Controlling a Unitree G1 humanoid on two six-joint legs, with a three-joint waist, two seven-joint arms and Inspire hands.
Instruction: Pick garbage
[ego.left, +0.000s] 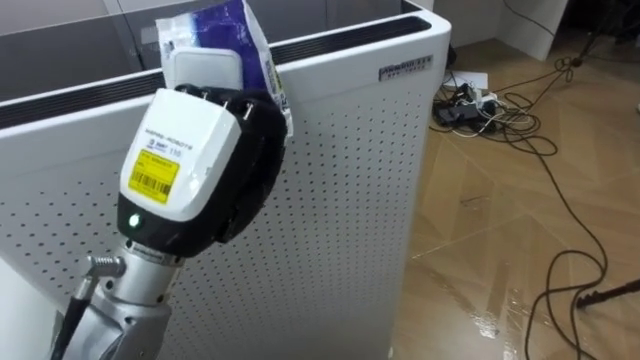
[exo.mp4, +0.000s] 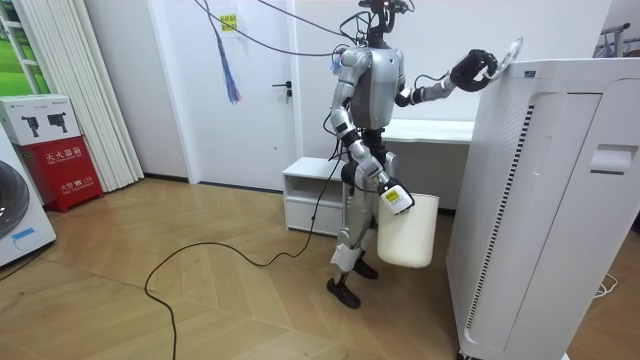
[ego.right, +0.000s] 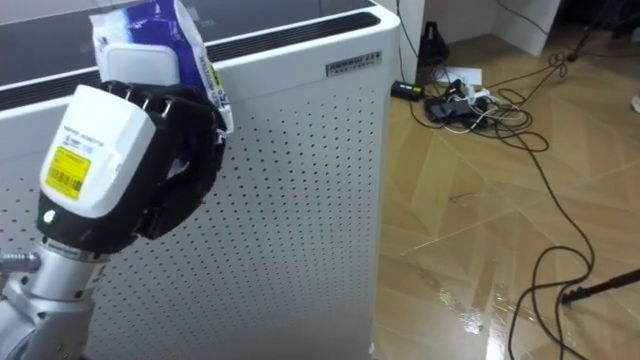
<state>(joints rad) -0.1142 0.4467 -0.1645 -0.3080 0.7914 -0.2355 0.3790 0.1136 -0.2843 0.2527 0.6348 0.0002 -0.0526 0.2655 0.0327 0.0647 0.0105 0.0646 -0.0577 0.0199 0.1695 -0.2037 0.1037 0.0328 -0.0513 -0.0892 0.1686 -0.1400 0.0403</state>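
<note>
In the upper left of the eye views, the left hand is closed around the lower part of a blue and white crinkled plastic packet. It holds the packet at the top edge of a tall white perforated metal cabinet.

The packet looks light, thin and soft. It will likely crumple under pressure and its film may slip, so a hold across its bunched lower body seems safer than a pinch at a loose corner.

In the lower middle of the room view, the right hand is at the rim of a white plastic bin; I cannot tell how it grips.
</note>
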